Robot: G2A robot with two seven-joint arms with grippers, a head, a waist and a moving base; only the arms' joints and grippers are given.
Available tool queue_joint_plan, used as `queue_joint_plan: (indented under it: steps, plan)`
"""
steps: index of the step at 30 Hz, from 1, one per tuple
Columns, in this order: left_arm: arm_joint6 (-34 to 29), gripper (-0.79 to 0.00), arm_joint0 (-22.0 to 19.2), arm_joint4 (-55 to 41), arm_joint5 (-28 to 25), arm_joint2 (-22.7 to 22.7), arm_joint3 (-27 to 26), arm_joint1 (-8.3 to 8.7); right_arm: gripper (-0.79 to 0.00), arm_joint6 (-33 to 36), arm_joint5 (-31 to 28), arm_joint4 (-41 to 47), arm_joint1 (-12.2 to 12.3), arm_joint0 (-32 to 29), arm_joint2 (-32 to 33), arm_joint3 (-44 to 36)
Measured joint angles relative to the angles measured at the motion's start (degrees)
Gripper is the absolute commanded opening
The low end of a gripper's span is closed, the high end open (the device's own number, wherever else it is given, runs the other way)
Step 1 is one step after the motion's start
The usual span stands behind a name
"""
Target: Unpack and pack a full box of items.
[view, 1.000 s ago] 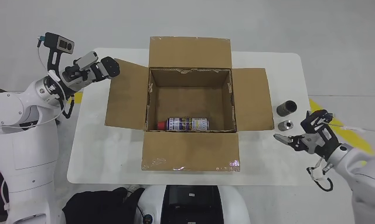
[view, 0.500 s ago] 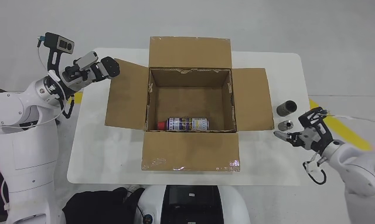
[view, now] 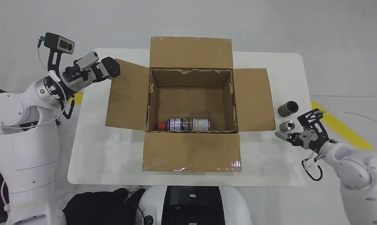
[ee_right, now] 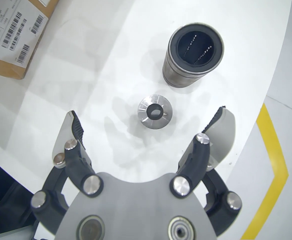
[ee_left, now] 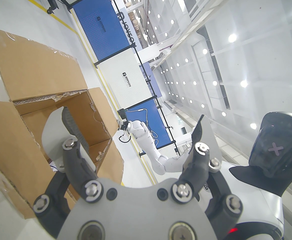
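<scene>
The small metal collet (ee_right: 155,114) stands on the table (view: 94,148) just off the right flap of the box (view: 191,78), bore up, so its axis (short as it is) runs vertical. The larger steel sleeve (ee_right: 192,56) stands just beyond it, apart, and looks upright too. Your right gripper (ee_right: 148,116) is low beside the collet, spread wide and empty. The collet sits between the two pads, slightly ahead of their tips, so I judge a short move forward and a squeeze would do, minding the sleeve. A spray can (view: 187,124) lies on its side against the box's near wall. The left gripper (ee_left: 133,116), also spread and empty, sits well off by the left flap, so the right arm is far nearer.
</scene>
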Motion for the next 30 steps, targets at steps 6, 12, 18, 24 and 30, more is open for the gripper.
queue_joint_plan:
  steps: [6, 12, 18, 24, 30]
  plan:
    - [0.0, 0.0, 0.0, 0.0, 0.0, 0.0, 0.0, 0.0, -0.108, -0.4, -0.6, 0.0, 0.1, 1.9, -1.7, 3.3]
    - [0.0, 0.0, 0.0, 0.0, 0.0, 0.0, 0.0, 0.0, -0.425, -1.0, -0.9, -0.1, 0.3, 3.4, -2.7, 5.6]
    - [0.0, 0.0, 0.0, 0.0, 0.0, 0.0, 0.0, 0.0, -0.536, -1.4, -1.5, 0.4, 0.5, 4.7, -3.4, 7.7]
    - [0.0, 0.0, 0.0, 0.0, 0.0, 0.0, 0.0, 0.0, -0.785, -2.0, -1.9, 0.7, 0.7, 5.0, -3.5, 8.7]
    - [0.0, 0.0, 0.0, 0.0, 0.0, 0.0, 0.0, 0.0, -0.785, -1.6, -1.9, 1.5, 1.1, 2.6, -1.6, 6.2]
